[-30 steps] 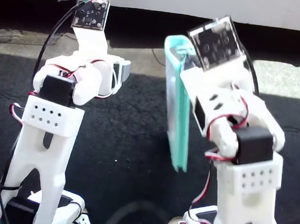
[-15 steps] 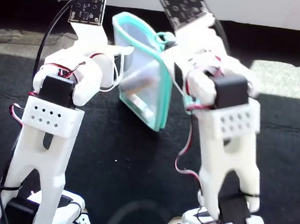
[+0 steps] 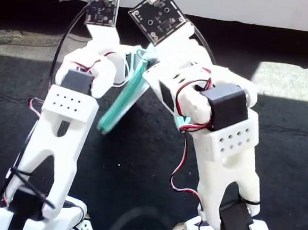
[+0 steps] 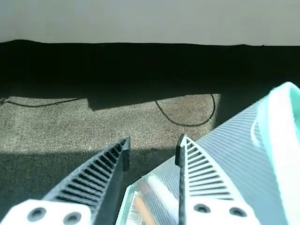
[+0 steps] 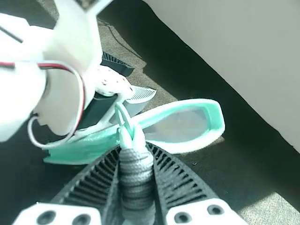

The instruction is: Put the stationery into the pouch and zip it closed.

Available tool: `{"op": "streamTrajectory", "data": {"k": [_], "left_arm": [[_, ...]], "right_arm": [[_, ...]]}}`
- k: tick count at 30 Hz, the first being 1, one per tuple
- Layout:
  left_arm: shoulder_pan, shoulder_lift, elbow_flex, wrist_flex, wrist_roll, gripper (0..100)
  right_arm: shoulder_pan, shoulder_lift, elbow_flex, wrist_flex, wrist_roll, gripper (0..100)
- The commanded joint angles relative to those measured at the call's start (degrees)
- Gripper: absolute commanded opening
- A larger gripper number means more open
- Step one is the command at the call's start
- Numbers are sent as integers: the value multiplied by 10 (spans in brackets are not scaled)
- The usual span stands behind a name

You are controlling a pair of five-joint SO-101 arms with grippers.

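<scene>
The pouch [image 4: 234, 159] is clear ribbed plastic with a mint-green rim [image 5: 206, 124]. It hangs in the air between the two arms, tilted and edge-on in the high view [image 3: 120, 101]. A white pen [image 4: 157, 190] and an orange stick [image 4: 140, 211] lie inside it. My right gripper [image 5: 133, 150] is shut on the grey cord [image 5: 133, 173] with the green loop at the pouch's top. My left gripper [image 4: 152, 143] is open close by the pouch, one finger [image 4: 187, 164] in front of the pouch's clear side. Whether that finger touches the pouch, I cannot tell.
A black mat [image 3: 139, 167] covers the table, with grey carpet [image 4: 70, 126] and a thin cable [image 4: 187, 119] beyond it. A pale wall [image 4: 150, 18] runs along the back. The left arm [image 3: 69, 103] and right arm [image 3: 217, 120] stand close together.
The right arm has swung left with the pouch, carrying it from the right side to the left arm. The pouch has turned and now tilts edge-on. The left arm has shifted slightly right.
</scene>
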Motion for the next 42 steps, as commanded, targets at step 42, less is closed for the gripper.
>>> {"op": "streamTrajectory", "data": {"k": [42], "left_arm": [[121, -491, 368, 45, 68, 294]], "right_arm": [[6, 115, -29, -75, 1, 7]]}}
